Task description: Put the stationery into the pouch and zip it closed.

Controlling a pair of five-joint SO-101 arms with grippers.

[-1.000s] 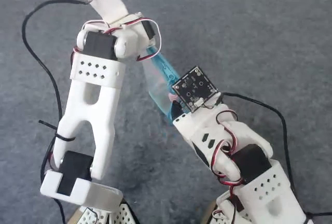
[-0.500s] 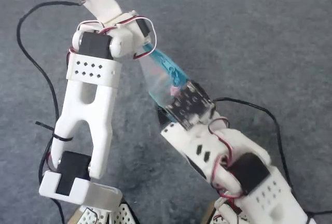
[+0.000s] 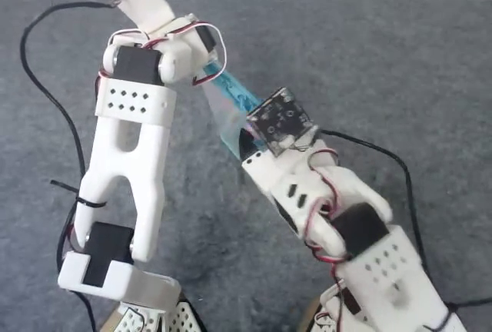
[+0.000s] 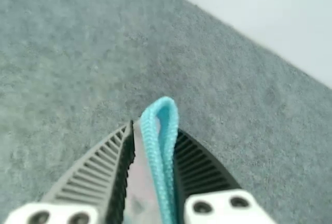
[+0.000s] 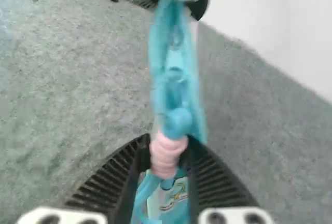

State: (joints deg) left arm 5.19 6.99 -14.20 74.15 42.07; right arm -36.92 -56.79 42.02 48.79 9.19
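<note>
**benchrat:** So where's the pouch point(image 3: 225, 117) right now? On the bench point(image 3: 400, 63)?

**servo_sam:** Nope, it's up in the air, strung between the two arms over that grey, carpet-like bench. The left end effector point(image 4: 154, 130) is clamped on the woven teal loop point(image 4: 160, 123) at one end. The right end effector point(image 5: 167, 143) is pinched narrow on the zip pull point(image 5: 165, 157) at the other end, which looks like a pink, bead-like stack with a teal blob on top.

**benchrat:** Which way does it run?

**servo_sam:** The long axis goes straight from one end effector to the other. The teal zipper point(image 5: 174, 73) lies along that same line, so from the right one the pouch points directly away, toward the left one. The right arm has the pull, so I reckon any zipping has to run along that line while the left arm anchors the loop.

**benchrat:** Materials?

**servo_sam:** The body is soft, translucent plastic and a bit floppy, with fabric tape along the zip. The jaws have black ribbed inner faces, so they should grip well. I can't tell how much of the zip is shut, or what's inside.
</note>
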